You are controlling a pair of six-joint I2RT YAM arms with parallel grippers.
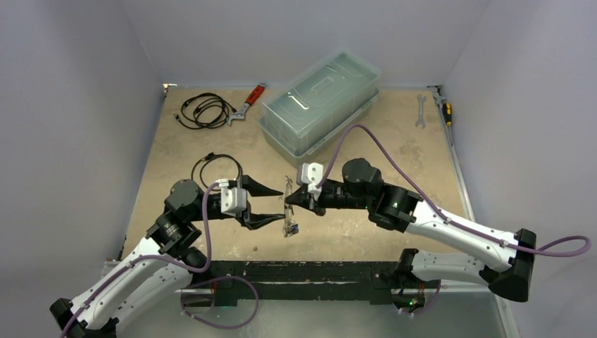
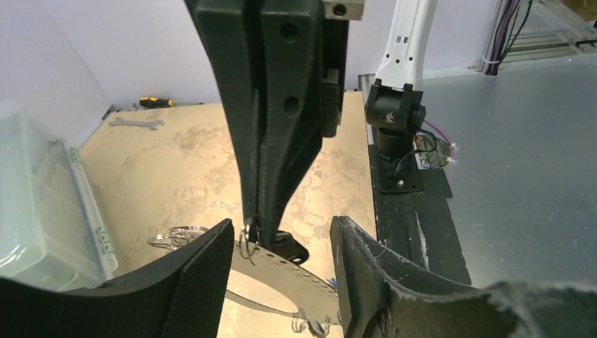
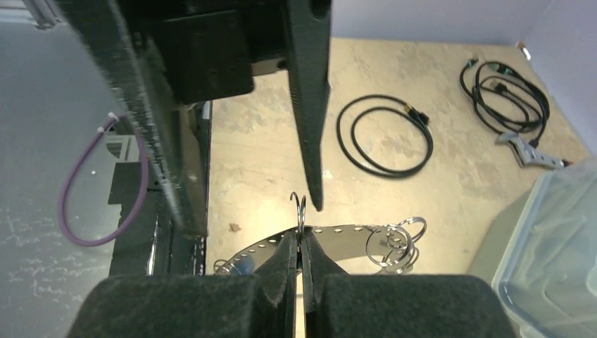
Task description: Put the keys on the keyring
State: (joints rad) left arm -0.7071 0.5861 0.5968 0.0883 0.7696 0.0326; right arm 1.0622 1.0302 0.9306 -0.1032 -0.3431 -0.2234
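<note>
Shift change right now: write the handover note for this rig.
Left gripper open, its jaws both on one side of the keyring, gripping nothing.
Right gripper shut on the keyring at a small wire ring.
Done: a blue-tagged key and split rings hang on the keyring.
Left: nothing loose in view to add; check the count before carrying on.

Probably a robotics lab: white-walled enclosure, wrench, screwdriver, cables.
</note>
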